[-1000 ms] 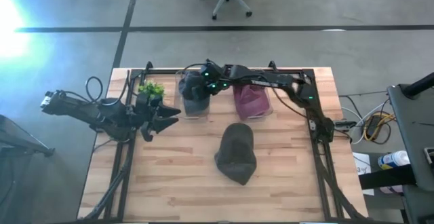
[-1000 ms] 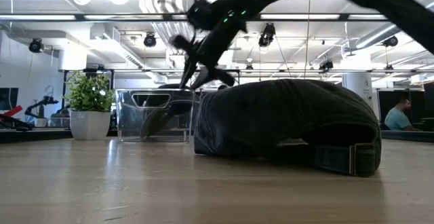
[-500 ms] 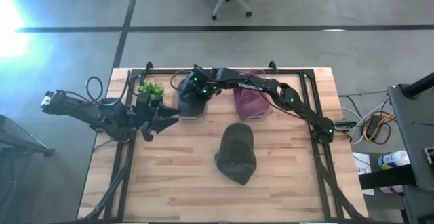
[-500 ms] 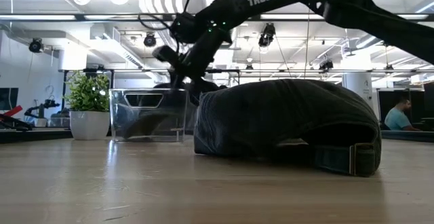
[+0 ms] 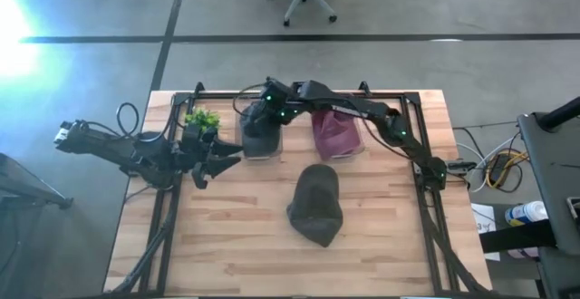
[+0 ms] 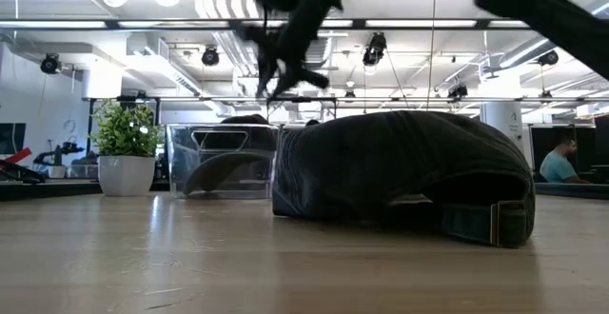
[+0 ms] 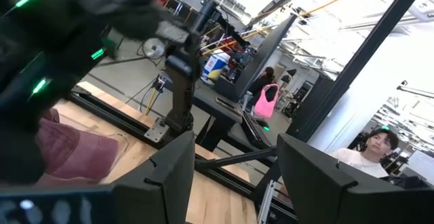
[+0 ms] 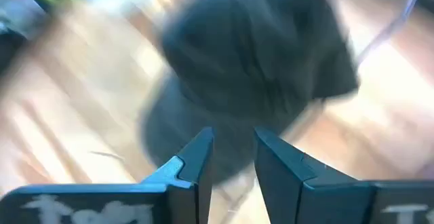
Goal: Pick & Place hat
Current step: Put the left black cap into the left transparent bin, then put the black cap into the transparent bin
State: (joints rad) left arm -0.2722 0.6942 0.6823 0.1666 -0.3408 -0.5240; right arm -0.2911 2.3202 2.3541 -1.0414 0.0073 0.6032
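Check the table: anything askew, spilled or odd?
Nothing stands out. One dark hat sits in the clear bin under the right end effector, a maroon hat beside it, another dark hat flat mid-table.

Matt dark denim-like cloth hat (image 5: pixel 314 205), pale wood-plank table (image 5: pixel 236 245), clear glossy plastic bin (image 6: pixel 221 161)

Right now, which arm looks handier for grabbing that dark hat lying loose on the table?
Probably the right gripper: it hangs empty above the bin behind the hat. The left gripper waits at the table's edge.
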